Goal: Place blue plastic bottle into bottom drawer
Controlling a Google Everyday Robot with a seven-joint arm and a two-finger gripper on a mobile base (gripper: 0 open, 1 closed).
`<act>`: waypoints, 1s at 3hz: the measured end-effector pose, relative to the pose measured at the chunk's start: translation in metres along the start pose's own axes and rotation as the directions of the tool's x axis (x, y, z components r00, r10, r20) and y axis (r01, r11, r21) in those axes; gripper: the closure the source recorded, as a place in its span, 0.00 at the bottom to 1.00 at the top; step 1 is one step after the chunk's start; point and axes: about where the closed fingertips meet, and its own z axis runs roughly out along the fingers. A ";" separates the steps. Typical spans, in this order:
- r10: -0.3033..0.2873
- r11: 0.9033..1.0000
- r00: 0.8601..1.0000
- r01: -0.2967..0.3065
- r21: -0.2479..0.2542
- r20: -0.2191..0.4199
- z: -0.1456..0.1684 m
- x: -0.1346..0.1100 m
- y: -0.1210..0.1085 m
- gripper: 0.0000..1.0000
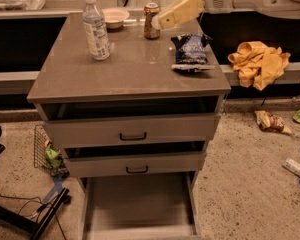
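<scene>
The blue plastic bottle (95,28), clear with a white cap and a pale label, stands upright at the back left of the cabinet top (125,71). The bottom drawer (139,206) is pulled out below the two handled drawers, and its flat grey floor shows. My gripper (160,20), with yellowish fingers, reaches in from the upper right and hovers above the back of the top, just right of a brown-orange can (151,21). It is well to the right of the bottle and holds nothing that I can see.
A dark blue snack bag (191,51) lies on the top's right side. A white bowl (114,17) sits at the back. A yellow cloth (260,63) hangs on a ledge at right. Litter lies on the floor at right; a wire basket (46,151) and cables are at left.
</scene>
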 end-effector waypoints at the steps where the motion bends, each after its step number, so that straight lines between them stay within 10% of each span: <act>1: 0.049 0.999 0.999 -0.049 -0.007 -0.022 0.025 0.018 -0.015 0.00; 3: 0.259 0.965 0.966 -0.258 -0.037 0.016 0.144 0.074 -0.023 0.00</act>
